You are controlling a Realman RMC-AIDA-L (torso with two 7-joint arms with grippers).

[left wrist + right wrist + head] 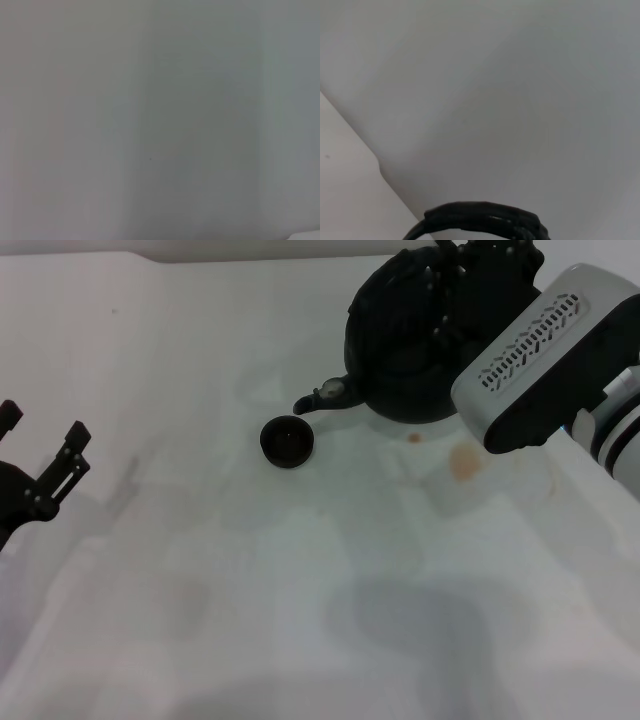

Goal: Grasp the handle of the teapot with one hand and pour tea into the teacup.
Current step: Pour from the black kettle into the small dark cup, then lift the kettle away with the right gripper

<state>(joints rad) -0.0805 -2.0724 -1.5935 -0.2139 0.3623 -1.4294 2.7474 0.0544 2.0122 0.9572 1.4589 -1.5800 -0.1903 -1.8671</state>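
One teapot (405,350) tipped spout-down beside teacup (288,441), right claw (480,265) clasping handle (485,220), left claw (45,455) spread.

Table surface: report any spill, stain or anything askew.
Two orange-brown stains mark the white table beside the teapot: a larger blotch and a small spot, like spilled tea. The teacup stands upright under the spout, which tips toward it.

grey vented right wrist housing (540,360), black left tool (45,475)

teapot (400,350) upper right of frame, held above table (300,590) | teacup (288,441) just lower left of its spout | left gripper (45,465) far left edge
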